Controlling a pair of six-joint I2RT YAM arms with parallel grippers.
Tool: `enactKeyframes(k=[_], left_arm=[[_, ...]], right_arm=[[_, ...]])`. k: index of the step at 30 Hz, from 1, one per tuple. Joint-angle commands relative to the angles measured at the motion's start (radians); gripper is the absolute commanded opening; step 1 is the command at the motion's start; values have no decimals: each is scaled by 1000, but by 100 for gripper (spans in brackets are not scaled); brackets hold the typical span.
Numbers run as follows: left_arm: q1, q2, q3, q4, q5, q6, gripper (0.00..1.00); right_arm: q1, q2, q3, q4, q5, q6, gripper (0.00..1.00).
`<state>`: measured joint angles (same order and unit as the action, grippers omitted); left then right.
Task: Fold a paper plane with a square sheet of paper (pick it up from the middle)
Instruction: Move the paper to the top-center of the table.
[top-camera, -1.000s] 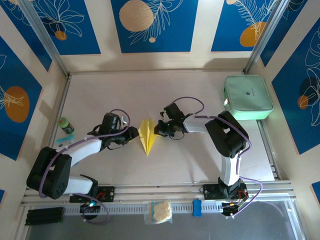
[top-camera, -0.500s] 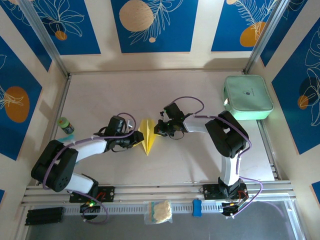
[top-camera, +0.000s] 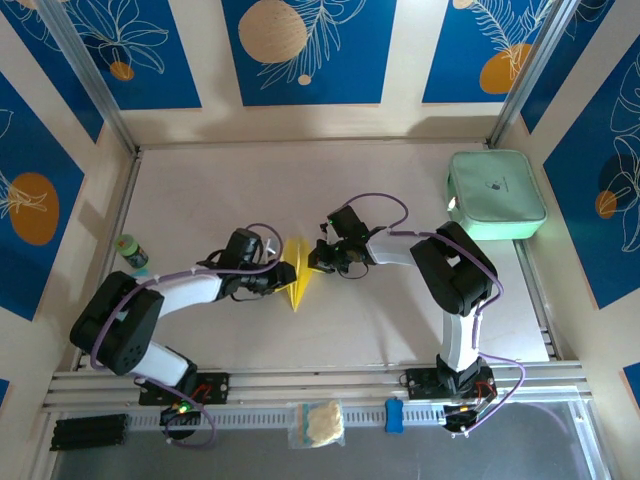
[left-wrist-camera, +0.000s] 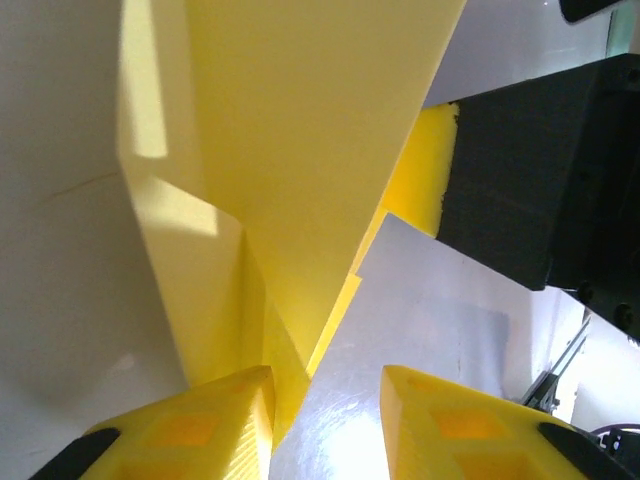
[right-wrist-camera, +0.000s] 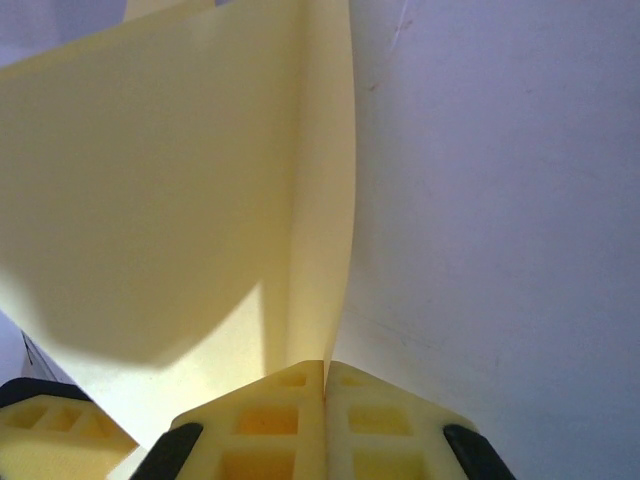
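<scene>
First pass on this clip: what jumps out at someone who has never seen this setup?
The bright yellow folded paper plane lies at mid-table, flanked by both arms. In the right wrist view the right gripper is shut on its centre fold, while the left gripper stands open at the paper's edge. A mint-green rounded case sits at the far right.

Overhead: paper plane (top-camera: 298, 287) wing partly under left gripper (top-camera: 284, 279), opposite edge under right gripper (top-camera: 319, 262); wrist views crop its tips.

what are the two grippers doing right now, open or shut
Left gripper: open, the paper plane reaching into the gap.
Right gripper: shut on the paper plane.
</scene>
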<state>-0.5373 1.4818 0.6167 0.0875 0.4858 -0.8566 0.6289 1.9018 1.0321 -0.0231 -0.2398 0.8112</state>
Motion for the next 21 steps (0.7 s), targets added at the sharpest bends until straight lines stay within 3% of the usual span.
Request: enactKeyframes(k=[1, 21], left_arm=[[-27, 25, 63, -93, -53, 56, 35], [-120, 129, 163, -210, -199, 158, 49]], right_arm=[[6, 14, 26, -26, -14, -3, 1], [4, 12, 25, -34, -9, -3, 1]])
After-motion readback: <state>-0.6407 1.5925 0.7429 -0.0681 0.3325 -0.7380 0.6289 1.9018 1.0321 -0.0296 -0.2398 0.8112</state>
